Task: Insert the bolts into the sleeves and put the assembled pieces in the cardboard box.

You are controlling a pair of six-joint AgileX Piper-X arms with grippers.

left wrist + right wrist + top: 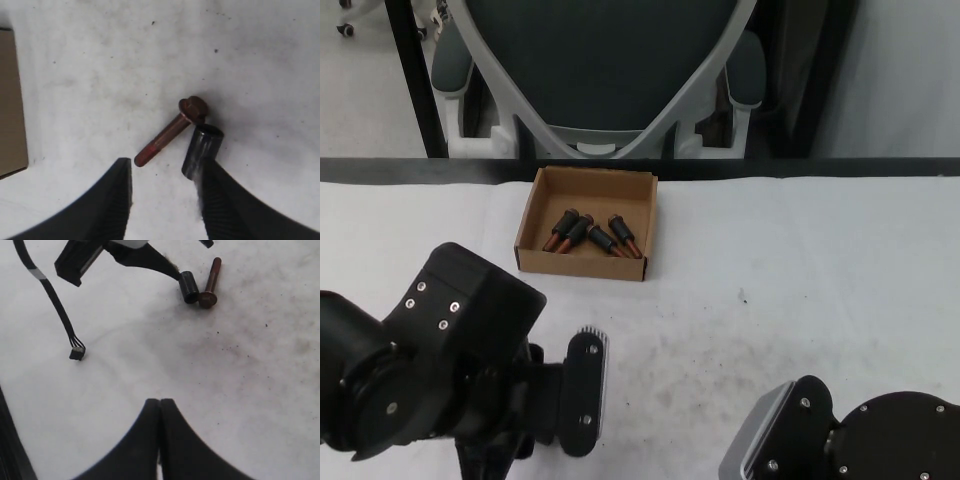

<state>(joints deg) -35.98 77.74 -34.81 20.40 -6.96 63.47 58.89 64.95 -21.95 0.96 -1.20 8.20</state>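
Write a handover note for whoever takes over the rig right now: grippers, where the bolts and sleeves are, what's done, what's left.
Left gripper: fingers open, low over the bench. A loose bolt and sleeve lie unjoined at the fingertips, the sleeve up against one finger.
Right gripper: fingers shut, empty, over the bench.
Done: four assembled pieces lie in the cardboard box.
Left: insert this bolt into the sleeve, then box it.

A white, lightly stained worktop (800, 270) ends in a black strip (820, 167) along its far edge. At twelve o'clock beyond it stands a dark grey upholstered office chair with a pale grey frame (610, 60). At eleven o'clock a black upright post (415, 80) rises over pale floor (360, 90).
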